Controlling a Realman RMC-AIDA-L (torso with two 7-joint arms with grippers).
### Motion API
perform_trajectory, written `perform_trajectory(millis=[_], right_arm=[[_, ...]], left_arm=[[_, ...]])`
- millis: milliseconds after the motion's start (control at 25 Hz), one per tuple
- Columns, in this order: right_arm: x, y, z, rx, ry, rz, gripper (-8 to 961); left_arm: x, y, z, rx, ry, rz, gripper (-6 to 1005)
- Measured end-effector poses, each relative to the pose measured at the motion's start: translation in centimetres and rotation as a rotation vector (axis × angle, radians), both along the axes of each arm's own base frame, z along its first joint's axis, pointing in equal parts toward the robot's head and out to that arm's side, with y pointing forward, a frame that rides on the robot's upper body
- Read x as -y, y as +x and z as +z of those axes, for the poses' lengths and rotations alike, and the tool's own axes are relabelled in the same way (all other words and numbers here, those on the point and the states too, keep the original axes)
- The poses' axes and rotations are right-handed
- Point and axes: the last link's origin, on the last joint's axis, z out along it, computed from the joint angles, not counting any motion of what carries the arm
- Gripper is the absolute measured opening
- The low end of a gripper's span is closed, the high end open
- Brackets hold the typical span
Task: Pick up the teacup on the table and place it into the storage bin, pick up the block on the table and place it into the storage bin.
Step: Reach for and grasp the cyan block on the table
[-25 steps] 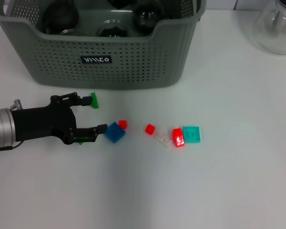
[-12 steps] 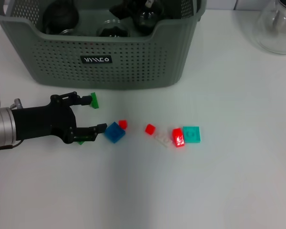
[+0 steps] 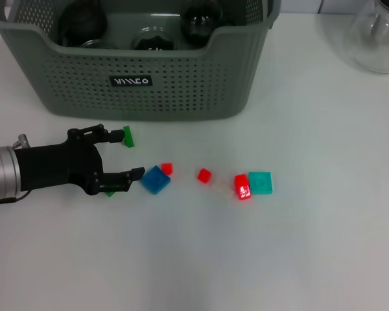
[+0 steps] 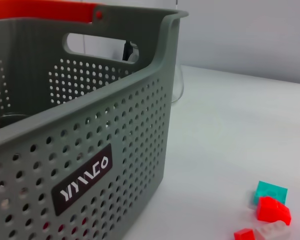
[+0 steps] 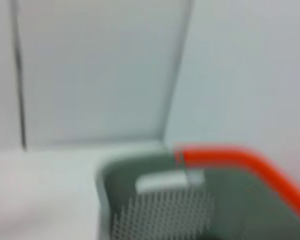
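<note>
The grey-green storage bin (image 3: 181, 84) stands at the back left and fills the left half of the left wrist view (image 4: 115, 125). Dark round glass cups (image 3: 82, 23) lie inside it. Several small blocks lie on the table in front: a blue block (image 3: 155, 179), a small red block (image 3: 166, 168), a red block (image 3: 204, 175), a red block (image 3: 242, 186) and a teal block (image 3: 260, 183). My left gripper (image 3: 129, 155) is open and low over the table, just left of the blue block. A green block (image 3: 128, 136) sits by its far fingertip. My right gripper is out of view.
A clear glass vessel (image 3: 379, 32) stands at the back right corner. A second green piece (image 3: 109, 192) lies under my left gripper's near finger. The bin has an orange-red handle (image 4: 40, 10). The right wrist view shows the bin's corner (image 5: 160, 200).
A dark shape that hung over the back of the bin half a second ago is gone from the head view. My left gripper and the blocks have not moved.
</note>
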Motion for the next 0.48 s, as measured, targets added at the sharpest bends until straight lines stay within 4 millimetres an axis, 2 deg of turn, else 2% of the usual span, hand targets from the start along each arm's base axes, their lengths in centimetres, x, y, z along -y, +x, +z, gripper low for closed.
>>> perform_trajectory(millis=[80,240,360,480], right_arm=[[1.9,-0.1,2.4,-0.072,0.002,0.056,770],[6.2,0.7,5.6,-0.151,-0.072,0.153,765],[8.1,2.7,6.1,-0.117,-0.174,0.149,765],[9.4,5.7,5.7,-0.015,-0.309,0.078,765]], left_arm=[[0.1,0.0,0.0,0.001,-0.001,0.001,859],[0.1,-0.1,0.0,0.003,-0.001,0.004,859],[0.1,-0.1,0.0,0.003,0.000,0.005,859],[0.1,-0.1,-0.1,0.004,-0.001,0.005,859]])
